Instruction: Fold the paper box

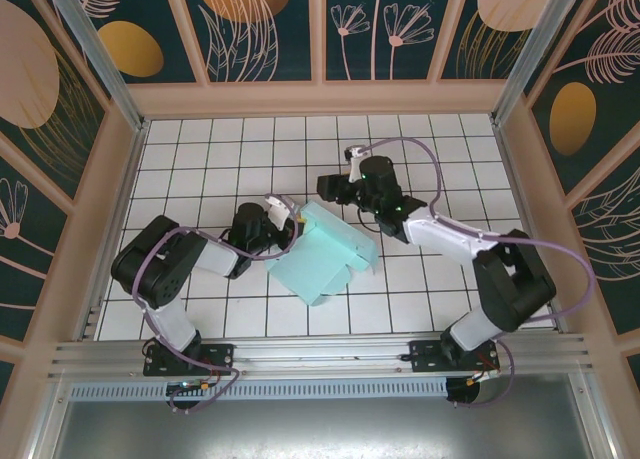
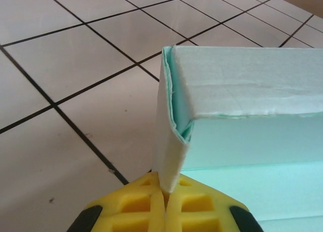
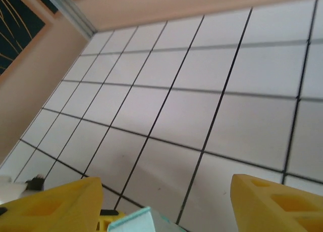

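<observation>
The pale mint paper box [image 1: 322, 251] lies half folded on the white tiled table, one wall raised along its far side. My left gripper [image 1: 285, 219] holds the box's left corner. In the left wrist view its yellow fingers [image 2: 146, 201] are shut on the folded corner flap of the paper box [image 2: 174, 141], which stands upright. My right gripper [image 1: 335, 186] hovers just beyond the box's far corner. In the right wrist view its yellow fingers [image 3: 55, 204] stand wide apart with nothing between them, and a corner of the paper box [image 3: 136, 223] pokes in at the bottom edge.
The tiled floor [image 1: 230, 149] is enclosed by beige walls [image 1: 320, 97] and metal posts. A metal rail [image 1: 320, 357] runs along the near edge by the arm bases.
</observation>
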Robot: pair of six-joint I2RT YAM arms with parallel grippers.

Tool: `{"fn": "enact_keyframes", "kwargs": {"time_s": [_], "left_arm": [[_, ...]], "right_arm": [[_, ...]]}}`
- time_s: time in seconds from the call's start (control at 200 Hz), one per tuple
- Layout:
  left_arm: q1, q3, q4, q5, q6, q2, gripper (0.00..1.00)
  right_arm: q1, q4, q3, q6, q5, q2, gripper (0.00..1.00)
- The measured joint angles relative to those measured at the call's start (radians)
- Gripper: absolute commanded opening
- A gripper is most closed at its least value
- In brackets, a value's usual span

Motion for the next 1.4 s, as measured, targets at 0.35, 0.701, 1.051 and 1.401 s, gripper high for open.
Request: {"fn": "enact_keyframes", "kwargs": {"time_s": [0.35,0.701,1.051,1.401], "left_arm": [[-0.029,-0.003,0.034,-0.044,0.009,0.027,0.04],[-0.029,0.008,0.107,-0.048,0.007,0.083,0.16],[-0.03,0.046,0.059,-0.058,0.012,0.129,0.2],[-0.031,0.079,0.076,-0.054,0.001,0.163,0.2]], "right_arm": [[0.0,-0.093,0.061,0.082,-0.181,0.158,0.57],[-0.004,-0.078,0.061,0.101,-0.243,0.198,0.38],[-0.004,-0.05,0.052,0.105,-0.26,0.203,0.36],[-0.013,0.035,0.006,0.142,-0.307,0.203,0.36]]}}
